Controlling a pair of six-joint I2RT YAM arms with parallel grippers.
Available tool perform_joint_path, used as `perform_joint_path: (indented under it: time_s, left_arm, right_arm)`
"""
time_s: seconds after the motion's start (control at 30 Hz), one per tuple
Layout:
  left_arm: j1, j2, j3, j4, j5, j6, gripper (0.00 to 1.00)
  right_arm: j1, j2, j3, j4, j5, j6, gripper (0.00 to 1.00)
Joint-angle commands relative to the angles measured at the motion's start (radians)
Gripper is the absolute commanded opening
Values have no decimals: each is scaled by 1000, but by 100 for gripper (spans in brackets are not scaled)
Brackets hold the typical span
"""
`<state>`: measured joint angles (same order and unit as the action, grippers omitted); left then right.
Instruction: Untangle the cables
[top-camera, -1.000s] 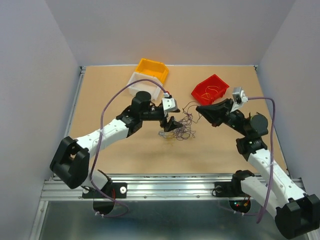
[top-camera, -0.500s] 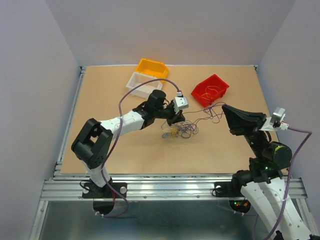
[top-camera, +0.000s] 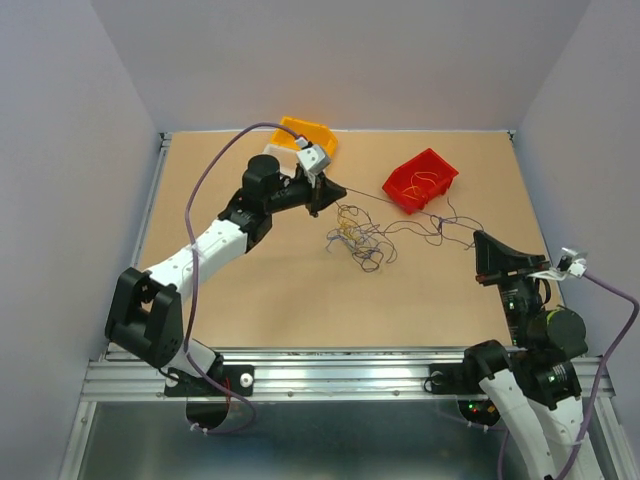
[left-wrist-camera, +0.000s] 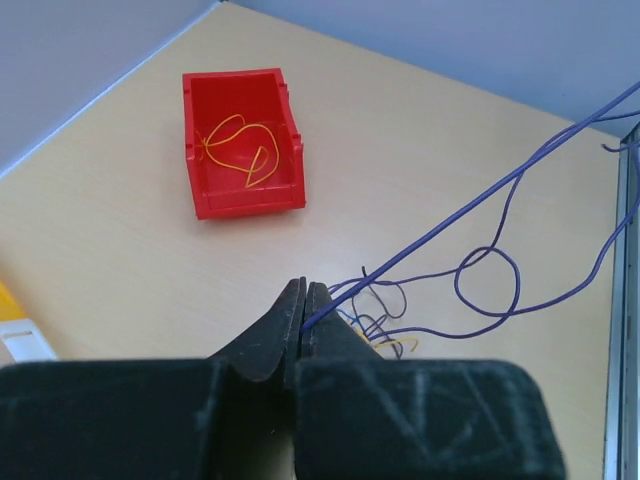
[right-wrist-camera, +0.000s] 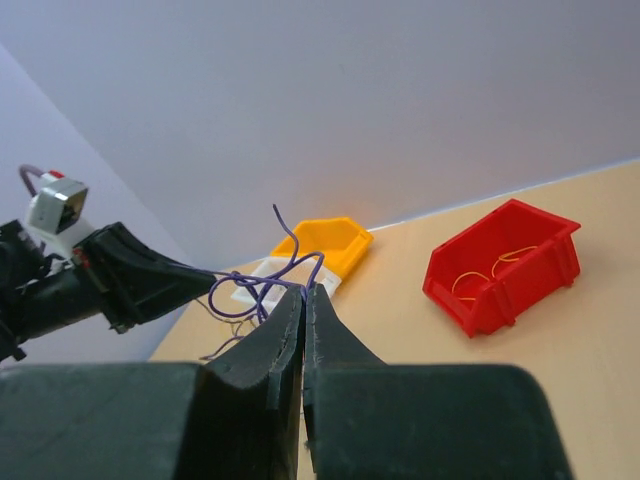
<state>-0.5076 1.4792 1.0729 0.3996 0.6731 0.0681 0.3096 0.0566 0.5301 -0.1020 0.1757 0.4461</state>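
Both arms have pulled apart since the earlier frames. The left gripper (top-camera: 320, 192) has moved toward the far side of the table and is now just in front of the orange bin (top-camera: 305, 132). The right gripper (top-camera: 480, 240) has drawn back toward the near right of the table (top-camera: 250, 300). The cables (top-camera: 358, 238), a tighter clump before, are now stretched looser.

From above, we see the cables as a small tangle of purple, yellow and dark wires lying on the table near its middle, between the two grippers and just in front of the red bin (top-camera: 437, 163). Thin strands lead out from the tangle toward each gripper.

In the left wrist view, the jaws are pressed together on a purple strand (left-wrist-camera: 450, 220), which runs straight and taut from the tips up to the right. A yellow wire (left-wrist-camera: 240, 150) lies curled inside the red bin.

In the right wrist view, the jaws are also closed tight, pinching a purple loop (right-wrist-camera: 262, 282) that curls above the tips. Beyond it we see the left gripper and both bins.
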Motion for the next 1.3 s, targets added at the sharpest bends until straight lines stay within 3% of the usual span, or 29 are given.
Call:
perform_joint_path:
  time_s: [0.0,0.1,0.13,0.2,0.27,0.53,0.6,0.7,0.8,0.9,1.17,1.27]
  left_arm:
    - [130,-85,-68,16,-146,-37,0]
    - [129,-111,-68,13,-43,-33,0]
    - [129,-123,-61,5,-31,-27,0]
    - [127,-137,-39,-19,-8,-21,0]
    - [127,-151,-12,-66,25,-11,0]
    - [127,-255,228,-266,63,51,0]
    - [126,-272,263,-291,75,45,0]
    - [119,-292,317,-307,109,12,0]
    - [110,-292,370,-327,129,-17,0]
    - [107,-289,438,-332,140,-51,0]
    - [69,-194,722,-295,131,-207,0]
    - [60,-134,841,-286,128,-278,0]
  right_arm:
    - [-23,-38,100,148,277,-24,3]
    - [-23,31,119,147,110,-63,23]
    - [-23,61,139,148,58,-78,37]
    - [-23,168,163,147,-123,-96,53]
    - [-23,289,202,150,-300,-115,60]
    - [-23,521,163,359,-631,-147,89]
    - [-23,583,140,459,-805,-132,93]
    - [-23,718,75,797,-953,-71,97]
    - [-15,860,64,1010,-987,3,97]
    - [19,998,105,1055,-996,0,97]
    - [275,1296,234,1055,-969,-210,96]
    - [377,1445,300,1056,-886,-294,96]
